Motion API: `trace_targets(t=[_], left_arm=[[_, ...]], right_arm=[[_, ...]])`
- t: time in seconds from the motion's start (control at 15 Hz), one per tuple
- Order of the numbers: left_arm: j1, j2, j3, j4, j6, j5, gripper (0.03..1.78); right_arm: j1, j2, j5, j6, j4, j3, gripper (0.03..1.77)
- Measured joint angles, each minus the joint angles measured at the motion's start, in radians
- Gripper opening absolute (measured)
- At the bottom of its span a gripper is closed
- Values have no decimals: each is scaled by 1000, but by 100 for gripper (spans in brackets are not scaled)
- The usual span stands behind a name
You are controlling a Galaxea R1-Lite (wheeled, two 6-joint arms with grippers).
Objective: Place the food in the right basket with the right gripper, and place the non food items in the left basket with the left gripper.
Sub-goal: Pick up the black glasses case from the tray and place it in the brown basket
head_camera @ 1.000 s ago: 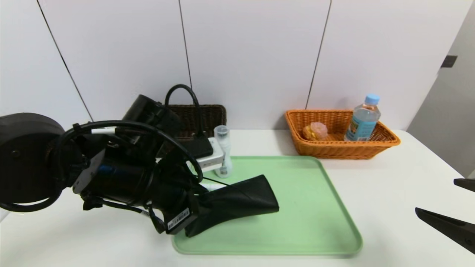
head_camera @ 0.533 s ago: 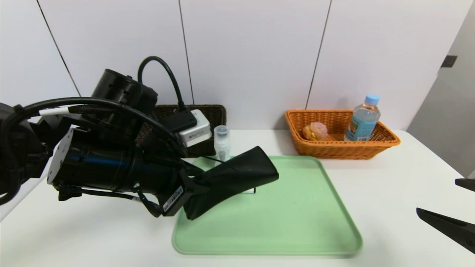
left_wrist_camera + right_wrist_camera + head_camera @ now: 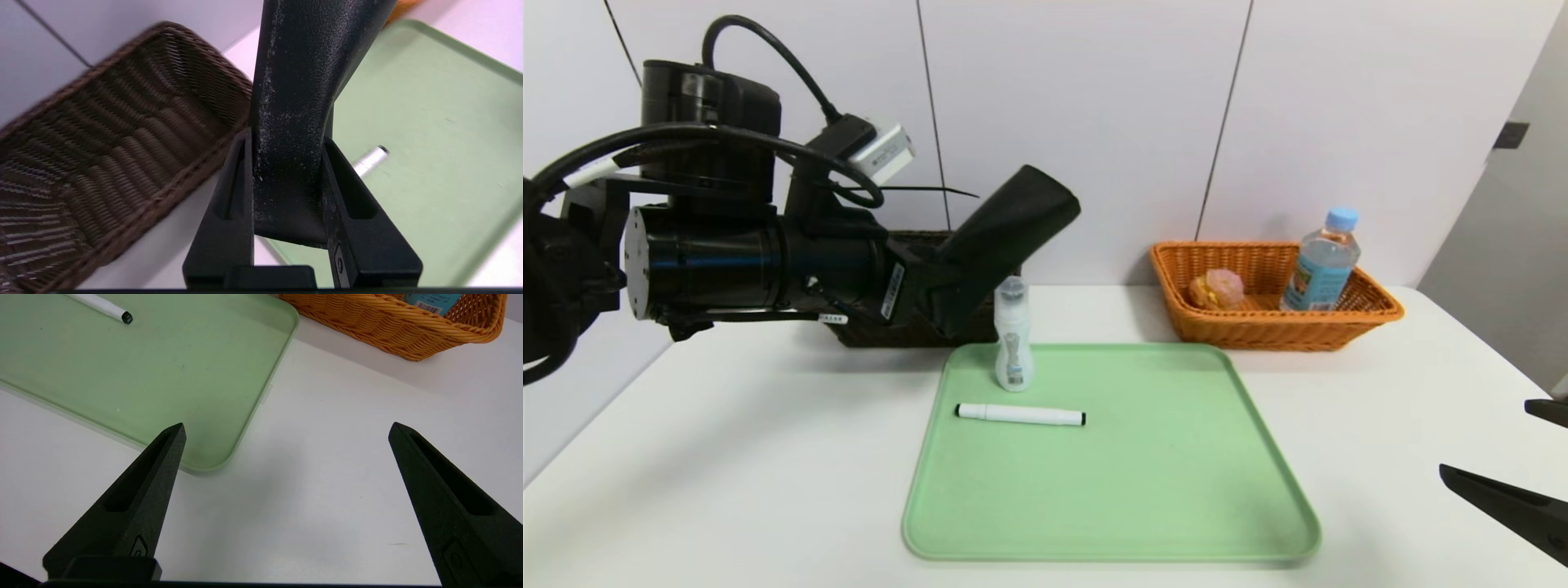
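We note a white table (image 3: pixel 768 457) set against a pale panelled wall (image 3: pixel 1086 122) with dark seams. A green tray (image 3: pixel 1176 490) lies flat near the table's front edge, roughly central.

I can make out no words or numbers anywhere. The water bottle (image 3: pixel 1321 263) in the orange basket (image 3: pixel 1372 314) wears a blue label, its print too small for me to read. The white sticker (image 3: pixel 891 291) on my left wrist carries tiny print I cannot decipher.
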Motion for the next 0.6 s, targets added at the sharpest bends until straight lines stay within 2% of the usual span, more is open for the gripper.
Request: trace_targets(t=[0.27,0.6], left_arm=[[135,84,-14,-163,-2,1,48],[279,226,-104,-288,-39,10,48]], right_arm=[[1,-1,-1,-1,0,2,171],[0,1,1,-1,0,5,171]])
